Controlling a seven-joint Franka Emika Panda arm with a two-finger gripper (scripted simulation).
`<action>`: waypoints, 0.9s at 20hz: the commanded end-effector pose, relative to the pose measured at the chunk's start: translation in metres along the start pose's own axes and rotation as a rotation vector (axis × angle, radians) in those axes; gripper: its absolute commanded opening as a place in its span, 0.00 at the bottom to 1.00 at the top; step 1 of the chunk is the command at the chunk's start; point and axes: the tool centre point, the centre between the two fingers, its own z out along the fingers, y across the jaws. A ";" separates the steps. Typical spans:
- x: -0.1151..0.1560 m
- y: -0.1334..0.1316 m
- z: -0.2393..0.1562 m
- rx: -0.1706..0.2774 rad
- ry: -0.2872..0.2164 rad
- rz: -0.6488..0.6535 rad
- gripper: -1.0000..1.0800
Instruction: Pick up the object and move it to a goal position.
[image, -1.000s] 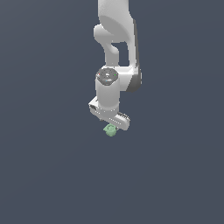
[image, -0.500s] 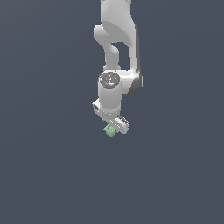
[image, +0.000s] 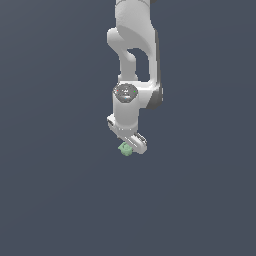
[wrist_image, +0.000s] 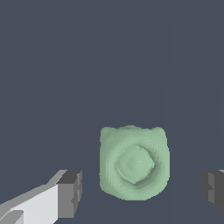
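Below the white arm (image: 132, 60), in the middle of the exterior view, we see the tool (image: 129, 146) pointing down at a plain dark grey-blue surface (image: 55, 190). The object (image: 125, 149), a small pale green lump, shows just under the tool's lower edge, partly covered by it.

In the wrist view we look straight along the tool (wrist_image: 140, 190). The object (wrist_image: 134, 162) sits between the two fingers, one dark pad (wrist_image: 70, 192) on one side and the other at the frame's edge opposite. We see grey gaps on both sides of the object, so the pads do not touch it: the tool is spread wide and grips nothing. The object is roundish with a raised bump at its centre.

Around it we see only the even grey-blue surface.
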 end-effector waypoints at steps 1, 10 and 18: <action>0.000 0.000 0.003 0.000 0.000 0.001 0.96; -0.001 0.001 0.042 0.000 0.000 0.005 0.96; 0.000 0.000 0.050 0.000 0.000 0.005 0.00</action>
